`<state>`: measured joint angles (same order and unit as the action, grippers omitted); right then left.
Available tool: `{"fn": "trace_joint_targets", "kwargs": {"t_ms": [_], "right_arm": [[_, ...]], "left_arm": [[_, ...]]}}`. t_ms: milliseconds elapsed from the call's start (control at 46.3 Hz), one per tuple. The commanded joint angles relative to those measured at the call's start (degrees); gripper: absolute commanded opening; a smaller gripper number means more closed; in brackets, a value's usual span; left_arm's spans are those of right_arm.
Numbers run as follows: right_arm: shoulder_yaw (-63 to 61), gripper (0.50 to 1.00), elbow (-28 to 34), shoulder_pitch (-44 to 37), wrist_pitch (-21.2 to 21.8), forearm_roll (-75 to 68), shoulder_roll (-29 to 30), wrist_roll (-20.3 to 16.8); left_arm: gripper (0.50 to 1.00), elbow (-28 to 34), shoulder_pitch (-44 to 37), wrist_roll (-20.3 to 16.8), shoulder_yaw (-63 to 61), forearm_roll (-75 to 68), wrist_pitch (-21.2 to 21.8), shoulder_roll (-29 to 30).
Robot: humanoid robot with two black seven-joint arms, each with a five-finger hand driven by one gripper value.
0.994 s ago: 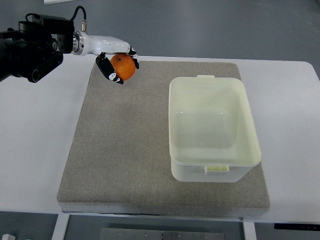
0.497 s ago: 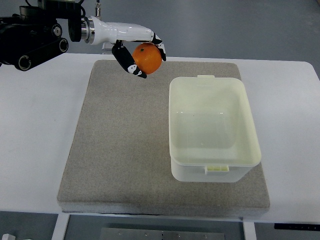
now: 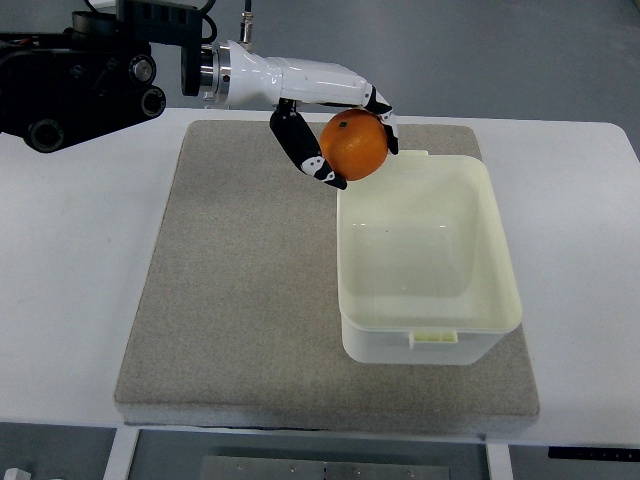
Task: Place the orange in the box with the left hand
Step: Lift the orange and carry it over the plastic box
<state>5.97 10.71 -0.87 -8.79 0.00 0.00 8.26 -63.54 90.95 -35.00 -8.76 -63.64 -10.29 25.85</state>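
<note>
My left hand [image 3: 345,135], white with black fingertips, reaches in from the upper left and is shut on an orange [image 3: 353,144]. The fruit hangs in the air over the far left corner of the pale yellow plastic box [image 3: 430,330]. That box stands open and empty on the right half of a grey mat [image 3: 240,290]. My right hand does not show.
The grey mat lies on a white table [image 3: 70,270]. The black body of my left arm [image 3: 75,80] fills the upper left corner. Grey floor shows beyond the table's far edge.
My left hand has carried the orange to the right and up, from above the mat's far left corner to above the box's far left corner. The box has not moved.
</note>
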Motion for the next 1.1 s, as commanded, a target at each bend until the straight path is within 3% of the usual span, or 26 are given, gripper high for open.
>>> {"fn": "trace_joint_targets", "kwargs": {"t_ms": [0,303,756,843,908,1081], "right_arm": [[0.01,0.932,0.02,-0.01,0.0,0.0,0.0,0.0],[0.01,0.932,0.02,-0.01,0.0,0.0,0.0,0.0],[0.01,0.932,0.02,-0.01,0.0,0.0,0.0,0.0],[0.01,0.932,0.02,-0.01,0.0,0.08,0.0,0.0],[0.01,0.932,0.02,-0.01,0.0,0.0,0.0,0.0],[0.01,0.932,0.01,-0.01,0.0,0.0,0.0,0.0]], "left_arm": [[0.5,-1.59,0.01,0.0,0.85,-0.87,0.0,-0.1],[0.5,-3.79,-0.86,0.0,3.84,-9.92,0.0,-3.25],[0.5,-3.52,-1.3,0.0,5.07,-9.84,0.35,-5.9],[0.617,-3.52,-2.62,0.0,6.74,-9.75,0.27,-5.99],[0.732,-3.52,-3.59,0.0,8.14,-10.02,0.27,-6.07],[0.793,-3.61,-3.85,0.0,7.97,-10.28,-0.79,-6.16]]}}
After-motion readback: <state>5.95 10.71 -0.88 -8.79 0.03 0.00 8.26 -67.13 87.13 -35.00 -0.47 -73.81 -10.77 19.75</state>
